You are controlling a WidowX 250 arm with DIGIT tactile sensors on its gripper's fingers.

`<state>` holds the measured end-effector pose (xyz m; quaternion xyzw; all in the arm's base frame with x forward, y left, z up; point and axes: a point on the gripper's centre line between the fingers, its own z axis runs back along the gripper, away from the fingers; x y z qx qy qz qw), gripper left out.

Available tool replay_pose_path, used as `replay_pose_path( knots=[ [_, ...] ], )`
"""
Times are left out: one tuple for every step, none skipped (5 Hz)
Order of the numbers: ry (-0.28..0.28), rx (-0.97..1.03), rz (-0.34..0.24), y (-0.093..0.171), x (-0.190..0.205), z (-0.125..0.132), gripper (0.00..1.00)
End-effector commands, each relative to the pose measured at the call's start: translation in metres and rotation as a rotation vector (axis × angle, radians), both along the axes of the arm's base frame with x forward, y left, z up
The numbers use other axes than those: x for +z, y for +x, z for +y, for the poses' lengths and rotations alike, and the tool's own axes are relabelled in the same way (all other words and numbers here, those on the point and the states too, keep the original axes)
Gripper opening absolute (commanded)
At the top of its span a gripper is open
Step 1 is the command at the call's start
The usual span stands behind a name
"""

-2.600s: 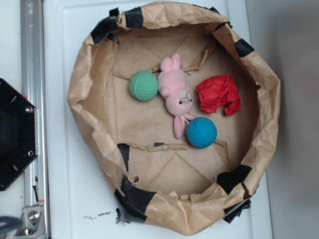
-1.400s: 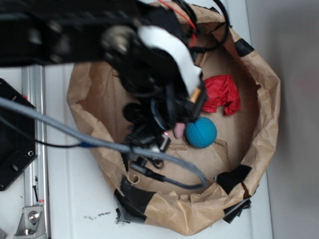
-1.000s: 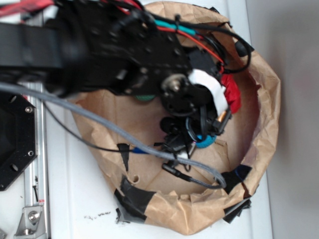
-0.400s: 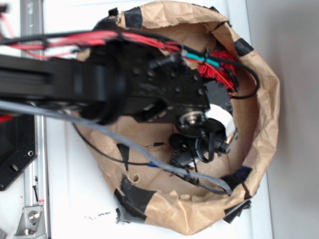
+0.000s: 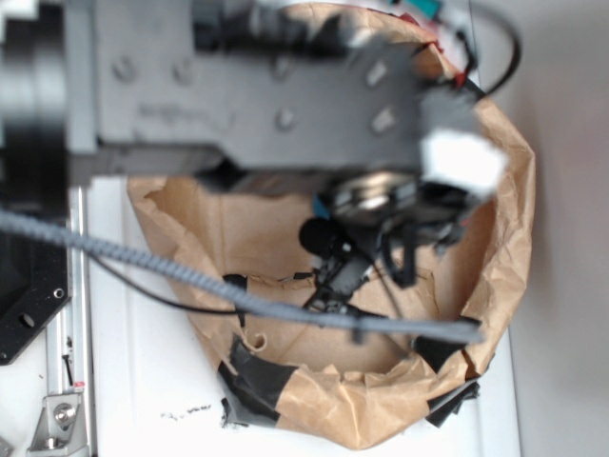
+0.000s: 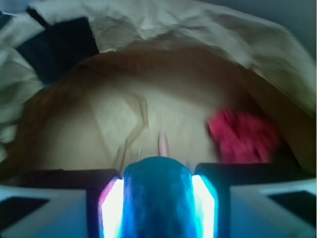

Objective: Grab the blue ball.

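In the wrist view the blue ball (image 6: 157, 198) sits squeezed between my two fingers (image 6: 110, 208), which press on both its sides; my gripper (image 6: 157, 206) is shut on it. A pink bit of the plush bunny (image 6: 163, 144) shows just beyond the ball. In the exterior view my arm (image 5: 285, 95) covers the middle of the paper-lined basket (image 5: 504, 171), and the ball, the bunny and the green ball are hidden under it. The gripper itself is lost among the black parts and cables there.
A red crumpled cloth (image 6: 242, 136) lies on the brown paper floor to the right of the ball. The basket's crinkled paper wall (image 6: 163, 25) with black tape patches (image 6: 62, 47) rises behind. A grey cable (image 5: 190, 281) crosses the basket's left side.
My arm swept in from the left over the basket, covered the toys, and came down around the blue ball; now the arm stands closer to the exterior camera and looks larger.
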<state>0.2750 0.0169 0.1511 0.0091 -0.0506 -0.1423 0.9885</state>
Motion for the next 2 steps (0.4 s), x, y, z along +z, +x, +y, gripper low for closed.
replay_pose_path(
  knots=[
    [-0.024,0.495,-0.096,-0.0167,0.0451,0.0024,0.00],
    [-0.014,0.506,-0.077,-0.0183,0.0407,0.0027,0.00]
  ],
)
